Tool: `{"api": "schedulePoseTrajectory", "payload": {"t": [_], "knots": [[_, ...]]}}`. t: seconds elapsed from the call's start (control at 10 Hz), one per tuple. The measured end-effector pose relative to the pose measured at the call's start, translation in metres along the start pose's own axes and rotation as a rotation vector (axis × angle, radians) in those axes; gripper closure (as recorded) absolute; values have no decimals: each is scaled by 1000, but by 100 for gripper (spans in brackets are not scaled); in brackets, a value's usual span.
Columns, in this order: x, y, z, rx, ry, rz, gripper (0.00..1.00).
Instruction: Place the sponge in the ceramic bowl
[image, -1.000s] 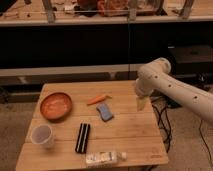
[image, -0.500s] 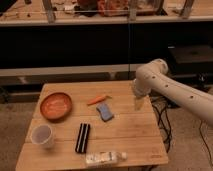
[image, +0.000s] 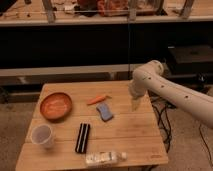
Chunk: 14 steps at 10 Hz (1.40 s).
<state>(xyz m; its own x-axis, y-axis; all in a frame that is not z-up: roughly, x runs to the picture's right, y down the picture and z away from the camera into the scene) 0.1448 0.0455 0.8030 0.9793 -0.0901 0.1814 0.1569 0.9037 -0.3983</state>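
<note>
Above table (image: 131, 136), gripper (image: 135, 104) near sponge (image: 104, 111)

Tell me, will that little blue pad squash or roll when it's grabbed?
Probably soft and light: the sponge looks like a thin flat pad. Lying flat, it shouldn't roll. The pincer hangs open beside it, apart, holding nothing.

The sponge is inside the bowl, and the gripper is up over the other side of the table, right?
Not quite. The camera view shows the sponge lying on the table beside the carrot, not inside the bowl, which is empty. The gripper does hang over the table's other side, open and holding nothing.
</note>
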Motion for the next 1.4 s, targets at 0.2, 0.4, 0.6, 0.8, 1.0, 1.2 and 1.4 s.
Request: {"api": "schedulePoseTrajectory", "payload": {"t": [0.2, 0.4, 0.6, 0.8, 1.0, 1.2, 1.4], "knots": [[-8, -2, 7, -3, -6, -15, 20], [-7, -1, 13, -5, -8, -21, 20], [-13, -1, 23, -12, -15, -43, 20], [-29, -4, 34, -19, -28, -72, 20], [-27, -3, 41, -21, -31, -72, 20], [-35, -3, 53, -30, -43, -82, 20], [-40, -3, 59, -36, -51, -84, 20]]}}
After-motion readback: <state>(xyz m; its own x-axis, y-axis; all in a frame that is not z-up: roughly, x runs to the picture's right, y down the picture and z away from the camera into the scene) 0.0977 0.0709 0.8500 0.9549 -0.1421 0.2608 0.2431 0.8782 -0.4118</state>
